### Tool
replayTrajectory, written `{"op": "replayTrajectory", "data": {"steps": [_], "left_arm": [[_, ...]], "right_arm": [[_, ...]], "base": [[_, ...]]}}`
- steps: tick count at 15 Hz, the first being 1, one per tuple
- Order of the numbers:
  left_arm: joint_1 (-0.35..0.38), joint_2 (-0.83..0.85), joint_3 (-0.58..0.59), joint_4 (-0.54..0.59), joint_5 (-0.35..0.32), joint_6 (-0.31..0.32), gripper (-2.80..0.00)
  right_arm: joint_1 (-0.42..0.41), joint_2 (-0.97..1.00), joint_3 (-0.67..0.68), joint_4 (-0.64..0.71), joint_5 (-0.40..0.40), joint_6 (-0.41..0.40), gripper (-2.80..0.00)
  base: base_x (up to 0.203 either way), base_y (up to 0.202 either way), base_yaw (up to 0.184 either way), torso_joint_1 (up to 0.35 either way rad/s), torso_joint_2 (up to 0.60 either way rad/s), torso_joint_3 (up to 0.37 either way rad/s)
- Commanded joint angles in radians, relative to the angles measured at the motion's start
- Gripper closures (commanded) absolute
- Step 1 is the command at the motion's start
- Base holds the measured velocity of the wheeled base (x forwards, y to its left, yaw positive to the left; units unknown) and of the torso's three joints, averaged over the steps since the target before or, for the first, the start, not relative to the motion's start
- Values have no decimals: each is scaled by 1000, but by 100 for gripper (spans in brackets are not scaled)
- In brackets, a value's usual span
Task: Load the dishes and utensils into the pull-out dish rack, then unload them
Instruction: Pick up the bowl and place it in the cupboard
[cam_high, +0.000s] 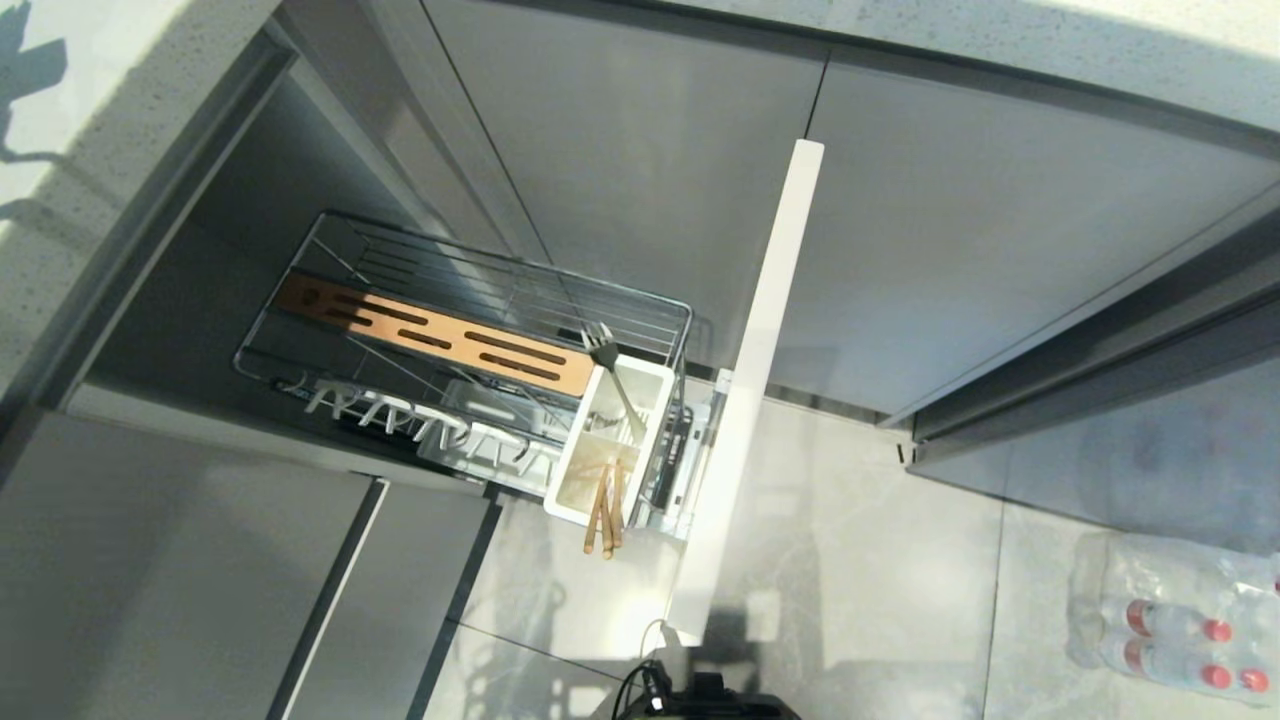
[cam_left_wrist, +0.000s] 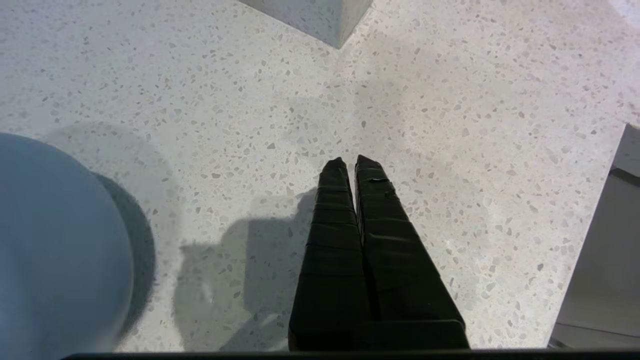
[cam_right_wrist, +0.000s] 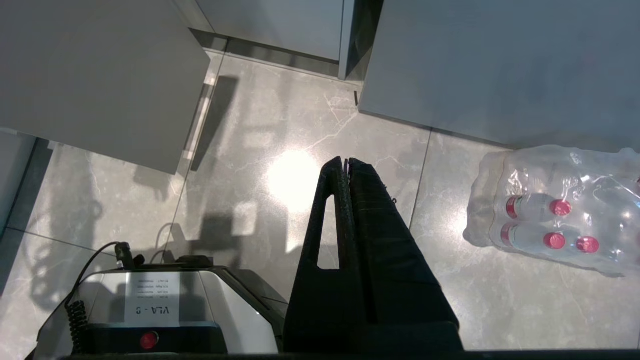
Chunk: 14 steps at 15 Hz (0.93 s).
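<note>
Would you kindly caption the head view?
Pulled-out dish rack with fork and chopsticks standing in its utensil cup.

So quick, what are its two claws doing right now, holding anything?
Left tool: closed, empty, over the speckled counter beside the blue bowl.
Right tool: closed, empty, above the floor.

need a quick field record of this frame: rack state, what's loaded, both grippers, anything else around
rack: pulled out, plate prongs bare
utensil cup: holds fork and chopsticks, ends sticking out
bowl: on speckled counter, beside left gripper, not held
plate: not in view
left gripper: shut, empty, above the counter
right gripper: shut, empty, above the floor
floor extras: wrapped bottle pack
</note>
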Motion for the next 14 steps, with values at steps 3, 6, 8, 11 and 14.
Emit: {"op": "replayTrajectory", "data": {"steps": [3, 6, 8, 11, 14], "left_arm": [[1, -20, 4, 3, 2, -1, 0], [11, -46, 2, 2, 38, 0, 0], [43, -58, 5, 9, 77, 0, 0], [107, -68, 10, 9, 131, 1, 0], [191, -68, 10, 11, 144, 5, 0]], "right_arm": [[0, 1, 0, 0, 0, 0, 0], [0, 1, 0, 0, 0, 1, 0], [0, 1, 0, 0, -1, 0, 0], [0, 1, 0, 0, -2, 0, 0], [0, 1, 0, 0, 0, 0, 0]], "base": [[0, 0, 0, 0, 0, 0], [0, 0, 0, 0, 0, 0], [0, 0, 0, 0, 0, 0], [0, 0, 0, 0, 0, 0], [0, 0, 0, 0, 0, 0]]}}
